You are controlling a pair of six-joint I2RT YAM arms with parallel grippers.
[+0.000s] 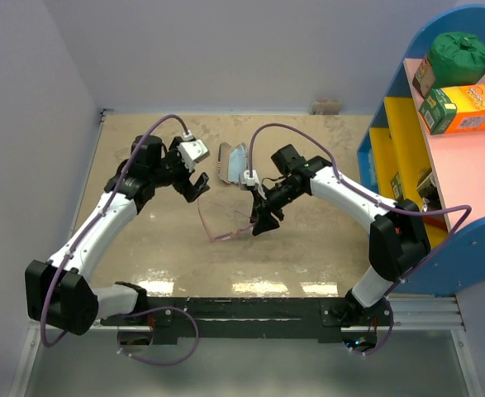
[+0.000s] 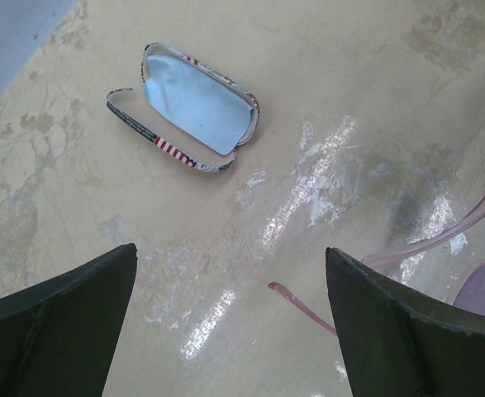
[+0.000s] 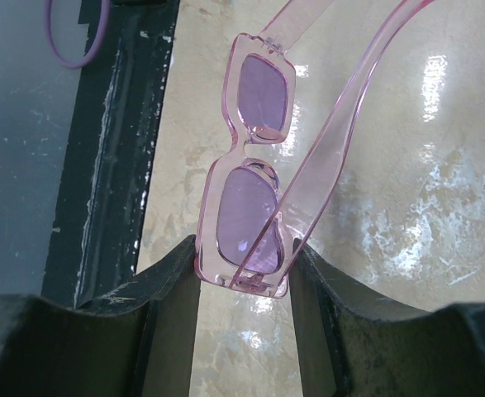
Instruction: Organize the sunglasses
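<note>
One pair of sunglasses (image 3: 259, 190) is what I count, along with one flag-print case (image 2: 184, 107) and one light blue cloth (image 2: 197, 103), and that is the whole of what I have to organize. My right gripper (image 3: 244, 265) is pinching the pink frame at one outer corner, a finger pressed on each side of it, so the glasses hang from my grip on the near side of the case, a little apart from it and not over it. Both of their arms are unfolded; I cannot tell whether a tip touches the table. The case lies with its lid swung back, and the cloth sits inside one half of it. My left gripper (image 2: 230, 256) is spread wide with nothing between its fingers, hovering just to the left of the case and on its near side. As I judge it, the pick-up is done and the rest is not: the arms need folding, the glasses need to go into the case, and the lid needs closing. The cloth filling the shell may have to be dealt with too.
</note>
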